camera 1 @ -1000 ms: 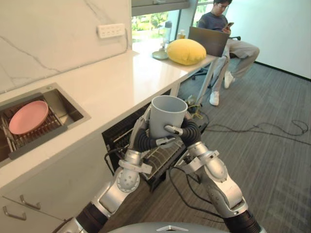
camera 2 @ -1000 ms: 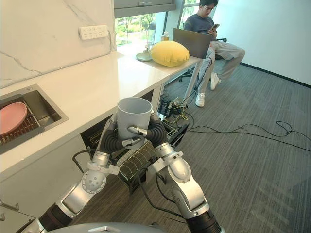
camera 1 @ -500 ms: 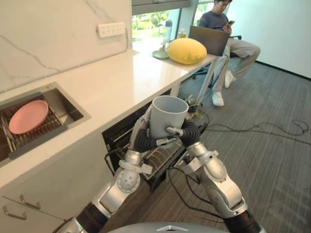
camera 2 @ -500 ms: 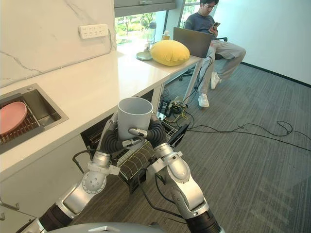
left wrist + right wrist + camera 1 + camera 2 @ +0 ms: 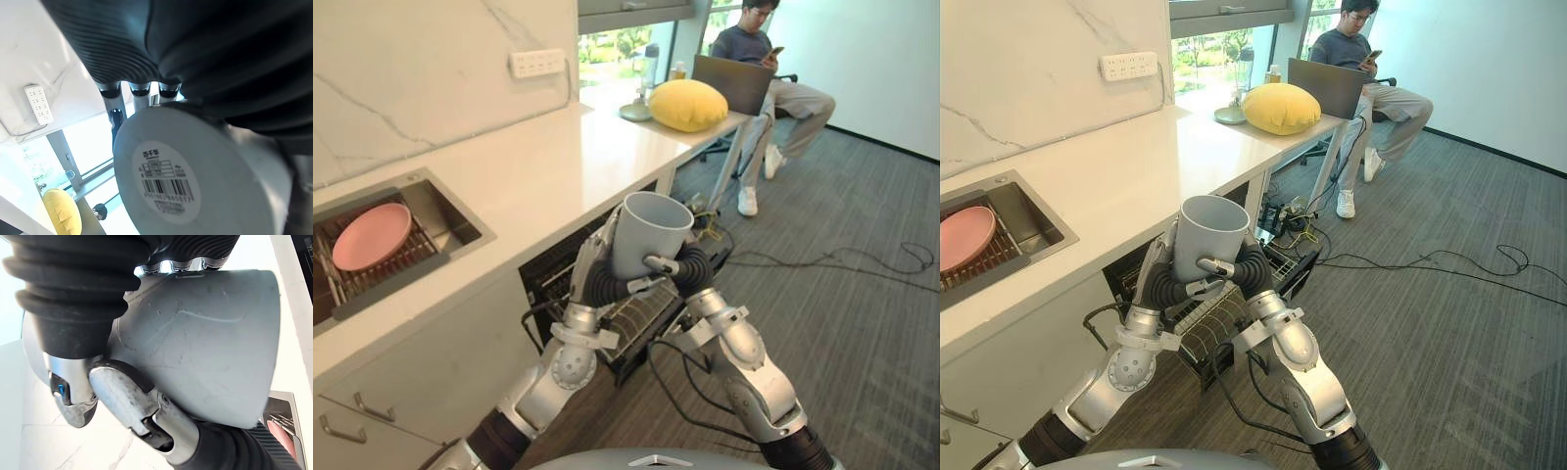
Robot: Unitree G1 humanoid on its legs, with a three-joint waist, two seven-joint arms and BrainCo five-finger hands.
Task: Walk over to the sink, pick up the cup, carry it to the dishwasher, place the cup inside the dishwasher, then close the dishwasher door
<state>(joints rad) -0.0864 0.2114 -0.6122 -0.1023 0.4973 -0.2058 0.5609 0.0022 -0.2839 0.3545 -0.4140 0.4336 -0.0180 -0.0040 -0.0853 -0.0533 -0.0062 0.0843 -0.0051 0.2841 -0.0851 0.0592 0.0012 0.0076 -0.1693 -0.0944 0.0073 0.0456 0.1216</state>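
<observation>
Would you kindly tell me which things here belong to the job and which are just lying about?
Job: cup, held by left hand and right hand; open dishwasher; sink.
Lying about: pink plate in the sink; yellow cushion; laptop; wall socket; seated person.

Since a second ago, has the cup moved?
Yes, but barely: the cup, held by the left hand and right hand, has tipped its rim slightly right, away from the counter; otherwise same spot.
</observation>
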